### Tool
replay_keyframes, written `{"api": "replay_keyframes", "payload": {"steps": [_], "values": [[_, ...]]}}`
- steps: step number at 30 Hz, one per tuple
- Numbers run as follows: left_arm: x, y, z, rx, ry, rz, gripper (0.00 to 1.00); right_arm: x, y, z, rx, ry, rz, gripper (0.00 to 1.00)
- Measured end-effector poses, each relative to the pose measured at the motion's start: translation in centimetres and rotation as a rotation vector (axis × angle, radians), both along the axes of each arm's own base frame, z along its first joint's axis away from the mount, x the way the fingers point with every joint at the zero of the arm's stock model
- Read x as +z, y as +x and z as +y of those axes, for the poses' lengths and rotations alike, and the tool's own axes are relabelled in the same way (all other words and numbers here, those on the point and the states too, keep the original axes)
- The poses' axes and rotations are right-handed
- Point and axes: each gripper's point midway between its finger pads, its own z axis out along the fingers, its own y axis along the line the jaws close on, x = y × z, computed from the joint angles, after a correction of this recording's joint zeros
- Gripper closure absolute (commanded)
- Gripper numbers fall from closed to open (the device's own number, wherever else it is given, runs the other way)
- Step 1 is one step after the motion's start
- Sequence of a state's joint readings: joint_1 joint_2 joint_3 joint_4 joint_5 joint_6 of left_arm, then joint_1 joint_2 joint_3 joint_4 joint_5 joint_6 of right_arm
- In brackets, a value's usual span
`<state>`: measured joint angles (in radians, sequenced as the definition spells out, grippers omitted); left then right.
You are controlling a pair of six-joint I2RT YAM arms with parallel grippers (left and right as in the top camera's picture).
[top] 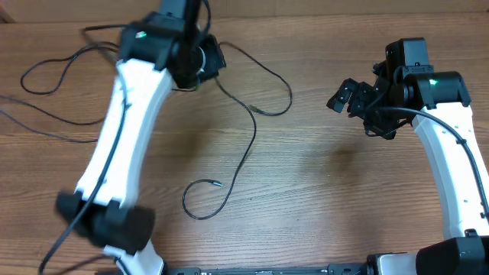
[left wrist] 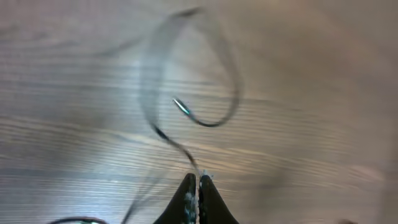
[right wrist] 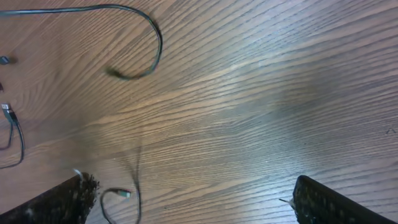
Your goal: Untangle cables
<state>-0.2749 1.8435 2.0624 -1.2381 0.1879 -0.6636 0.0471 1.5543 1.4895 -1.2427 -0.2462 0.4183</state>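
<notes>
You have a brown wood-grain surface (top: 321, 191) filling every view edge to edge. From overhead its grain runs left to right, with faint seams between long boards. Soft, even light falls on it and leaves a pale sheen across the middle. A black strip (top: 267, 270) lines the near edge.

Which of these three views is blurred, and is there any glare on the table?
Left wrist: the cable loop is smeared and ghosted and the wood grain is soft; only the shut left fingers look crisp. Right wrist: grain is sharp, but the curved cable smudges at its tip. Overhead: sharp except for the blurred left arm, evenly lit, no harsh glare.
</notes>
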Motion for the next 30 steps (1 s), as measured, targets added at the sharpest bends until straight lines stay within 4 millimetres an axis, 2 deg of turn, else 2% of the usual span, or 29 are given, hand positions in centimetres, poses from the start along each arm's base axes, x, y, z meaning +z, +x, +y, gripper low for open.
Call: {"api": "replay_keyframes", "payload": {"steps": [2,4,6,11,12,13,16,18,19,20,21,24,30], "values": [[3.1,-1.1,0.2,-0.022,-0.016,-0.077,0.96,0.0,0.0,0.0,0.0,0.0,0.001,0.0],[3.6,-1.4,0.2,-0.042,-0.009,-0.095,0.96,0.0,0.0,0.0,0.001,0.0,0.0,0.0],[3.4,-1.4,0.2,-0.061,0.002,-0.094,0.9,0.0,0.0,0.0,0.0,0.0,0.0,0.0],[1.9,-2.1,-0.4,-0.096,0.027,-0.041,0.56,0.0,0.0,0.0,0.0,0.0,0.001,0.0],[1.1,-2.1,-0.9,-0.104,0.036,-0.022,0.41,0.0,0.0,0.0,0.0,0.0,0.0,0.0],[0.0,-2.0,-1.3,-0.107,0.051,0.003,0.4,0.0,0.0,0.0,0.001,0.001,0.0,0.0],[-4.8,-0.8,-1.9,-0.104,0.128,0.1,0.42,0.0,0.0,0.0,0.001,0.0,0.0,0.0],[-9.0,0.2,-1.8,-0.067,0.167,0.193,0.44,0.0,0.0,0.0,0.0,0.0,0.0,0.0],[-10.4,0.4,-1.8,-0.054,0.176,0.226,0.43,0.0,0.0,0.0,0.0,0.0,0.0,0.0],[-13.2,0.7,-1.8,-0.033,0.194,0.287,0.42,0.0,0.0,0.0,0.0,0.0,0.0,0.0],[-15.1,0.9,-1.7,-0.015,0.208,0.331,0.39,0.0,0.0,0.0,0.0,0.0,0.001,0.0],[-20.1,0.8,-1.8,0.016,0.229,0.439,0.38,0.0,0.0,0.0,0.0,0.0,0.0,0.0],[-23.5,0.5,-2.4,0.066,0.197,0.529,0.36,0.0,0.0,0.0,0.0,0.0,0.0,0.0]]}}
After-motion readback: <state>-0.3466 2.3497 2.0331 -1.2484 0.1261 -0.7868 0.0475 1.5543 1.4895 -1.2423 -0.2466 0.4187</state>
